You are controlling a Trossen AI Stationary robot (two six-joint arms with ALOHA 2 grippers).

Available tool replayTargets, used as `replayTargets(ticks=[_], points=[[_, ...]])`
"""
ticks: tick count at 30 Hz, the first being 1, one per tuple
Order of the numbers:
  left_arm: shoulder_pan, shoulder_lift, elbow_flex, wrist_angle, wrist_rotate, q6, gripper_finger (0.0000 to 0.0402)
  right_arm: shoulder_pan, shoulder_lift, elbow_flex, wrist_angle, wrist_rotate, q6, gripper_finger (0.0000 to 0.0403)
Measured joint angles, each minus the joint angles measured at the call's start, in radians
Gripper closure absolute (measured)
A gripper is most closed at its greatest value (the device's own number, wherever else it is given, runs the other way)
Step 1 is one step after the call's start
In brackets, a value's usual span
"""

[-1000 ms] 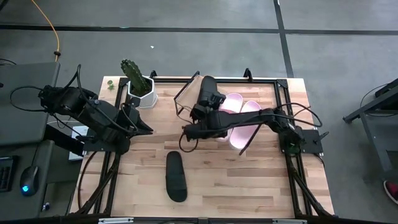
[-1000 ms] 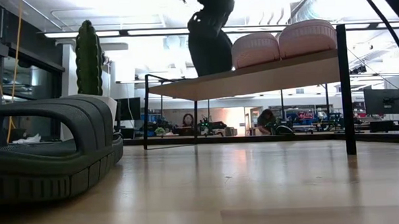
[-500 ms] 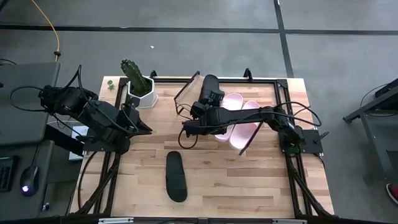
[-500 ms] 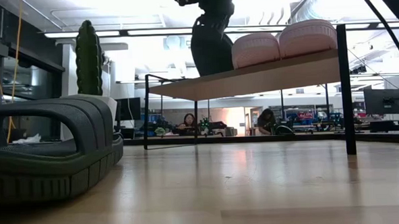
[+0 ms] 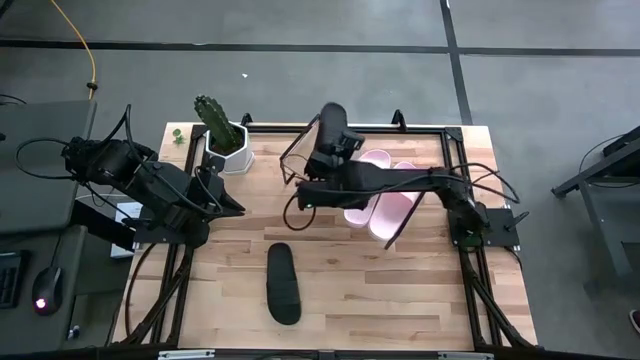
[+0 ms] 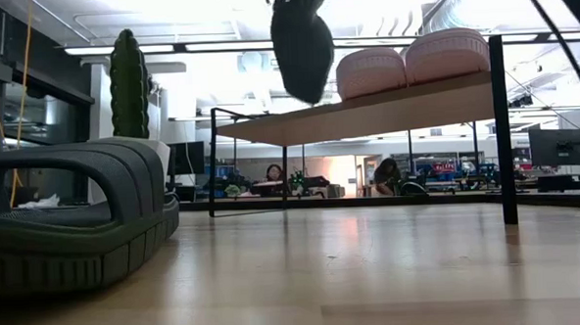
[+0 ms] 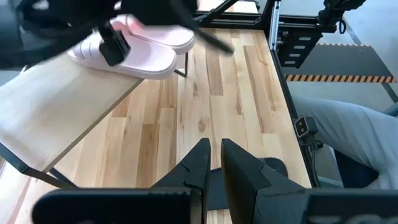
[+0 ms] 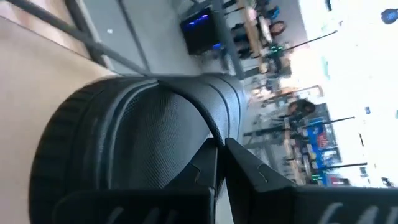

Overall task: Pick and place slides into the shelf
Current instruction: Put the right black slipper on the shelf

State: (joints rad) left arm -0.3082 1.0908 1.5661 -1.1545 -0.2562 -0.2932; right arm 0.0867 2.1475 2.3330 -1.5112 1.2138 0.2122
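One black slide [image 5: 331,128] hangs in the air over the left end of the shelf [image 6: 366,110], and my right gripper [image 8: 221,155] is shut on it. In the low view this slide [image 6: 301,39] is tilted, its rounded end pointing down, just above the slanted board. Two pale pink slides [image 5: 372,172] [image 5: 396,200] lie side by side on the shelf board. A second black slide [image 5: 283,283] lies flat on the table near the front. My left gripper [image 7: 214,155] waits shut and bare at the table's left side. My right gripper pinches the edge of the black slide's wide strap [image 8: 208,127] between its two fingers. The fingers come from the table's front side, slanting slightly down. The slide is lifted clear of the shelf and hangs tilted.
A potted cactus [image 5: 222,135] in a white pot stands at the table's far left corner. The shelf's black wire frame [image 6: 504,134] stands along the far right half. Open wood lies between the near black slide and the right edge.
My right gripper has risen and drawn a little toward the table's far edge, staying shut on the black slide. The slide, which stood on end on the shelf board, is now lifted clear of it and tipped over to a slant.
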Motion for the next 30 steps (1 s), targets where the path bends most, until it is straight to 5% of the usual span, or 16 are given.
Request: replayTargets(ticks=[30], points=[[0.000, 0.007, -0.057, 0.000, 0.001, -0.004, 0.0371, -0.121, -0.059, -0.006, -0.060, -0.018, -0.040, 0.0403]])
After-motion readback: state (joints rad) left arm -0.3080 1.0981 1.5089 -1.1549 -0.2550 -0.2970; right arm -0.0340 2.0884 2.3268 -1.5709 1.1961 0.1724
